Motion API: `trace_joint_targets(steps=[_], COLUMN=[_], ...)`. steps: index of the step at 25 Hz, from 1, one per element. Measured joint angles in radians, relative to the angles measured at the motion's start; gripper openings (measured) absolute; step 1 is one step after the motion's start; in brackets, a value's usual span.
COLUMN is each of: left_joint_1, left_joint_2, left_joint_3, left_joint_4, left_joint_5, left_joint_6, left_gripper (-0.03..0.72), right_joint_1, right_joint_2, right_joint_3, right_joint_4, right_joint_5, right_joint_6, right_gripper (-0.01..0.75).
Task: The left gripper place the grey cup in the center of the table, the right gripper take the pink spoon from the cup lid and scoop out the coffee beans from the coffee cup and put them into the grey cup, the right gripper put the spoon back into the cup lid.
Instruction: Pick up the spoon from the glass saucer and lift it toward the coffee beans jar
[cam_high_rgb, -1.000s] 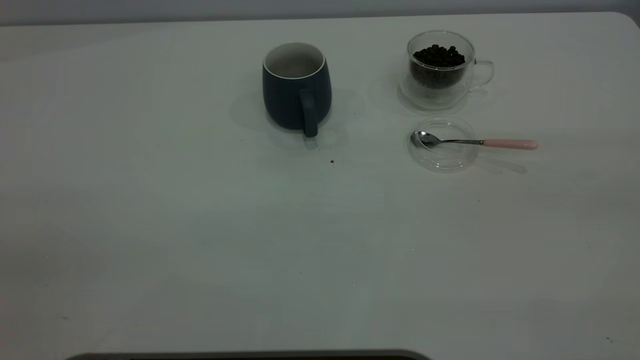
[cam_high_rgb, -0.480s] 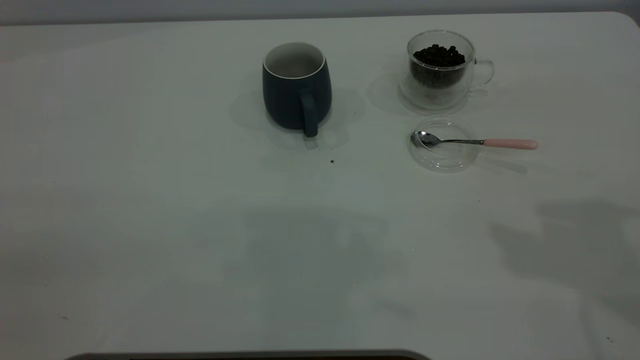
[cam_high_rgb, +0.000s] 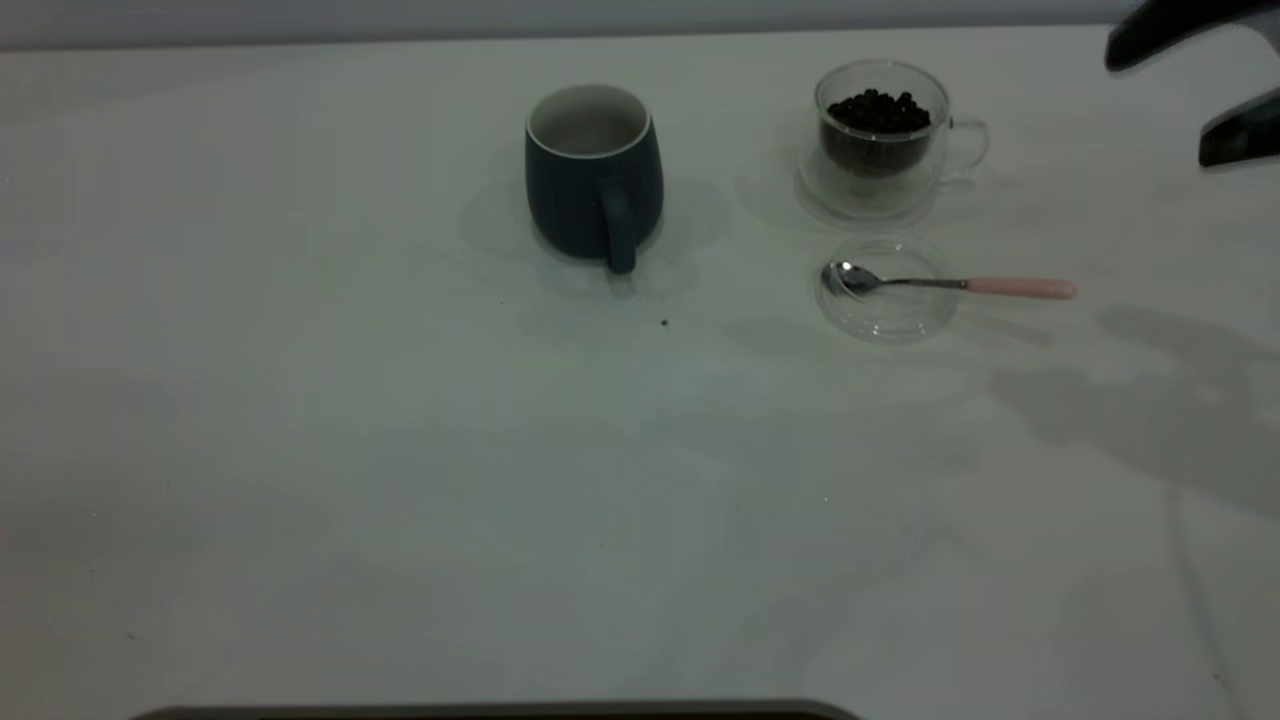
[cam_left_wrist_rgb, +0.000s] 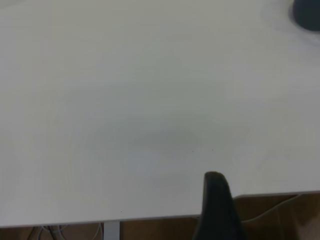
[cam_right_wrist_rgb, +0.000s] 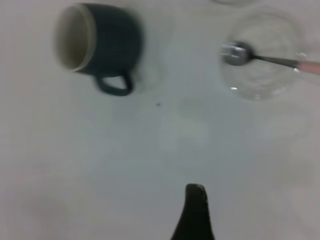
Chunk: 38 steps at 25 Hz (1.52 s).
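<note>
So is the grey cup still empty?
Empty as far as visible: the grey cup stands upright, showing only white interior. Its bottom is hidden.

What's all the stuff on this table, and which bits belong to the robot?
table: one, white, fills the exterior view.
grey cup: one, dark blue-grey with white inside, upright near the far middle, handle toward the camera.
coffee cup: one, clear glass, to the right of the grey cup.
coffee beans: one heap, dark brown, inside the coffee cup.
cup lid: one, clear glass, lying flat in front of the coffee cup.
pink spoon: one, metal bowl resting in the cup lid, pink handle sticking out to the right.
right gripper: one, black, above the table's far right corner, fingers apart.
left gripper: one, black, only one finger shows, at the table's edge.
</note>
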Motion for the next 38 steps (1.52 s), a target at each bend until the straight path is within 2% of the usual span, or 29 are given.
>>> trace_joint_targets(steps=[6, 12, 14, 27, 38], left_joint_1=[0.000, 0.000, 0.000, 0.000, 0.000], left_joint_2=[0.000, 0.000, 0.000, 0.000, 0.000], left_joint_3=[0.000, 0.000, 0.000, 0.000, 0.000], left_joint_4=[0.000, 0.000, 0.000, 0.000, 0.000], left_joint_5=[0.000, 0.000, 0.000, 0.000, 0.000], left_joint_6=[0.001, 0.001, 0.001, 0.003, 0.004], left_gripper=[0.567, 0.567, 0.567, 0.567, 0.567], right_joint_1=[-0.071, -0.088, -0.088, -0.088, -0.088], right_joint_2=[0.192, 0.377, 0.433, 0.671, 0.722], right_joint_3=[-0.002, -0.001, -0.004, -0.161, -0.223], right_joint_4=[0.146, 0.531, 0.585, 0.612, 0.614], right_joint_5=[0.007, 0.031, 0.050, 0.161, 0.224], right_joint_6=[-0.167, -0.537, -0.603, -0.661, -0.688], right_gripper=[0.701, 0.701, 0.701, 0.697, 0.667])
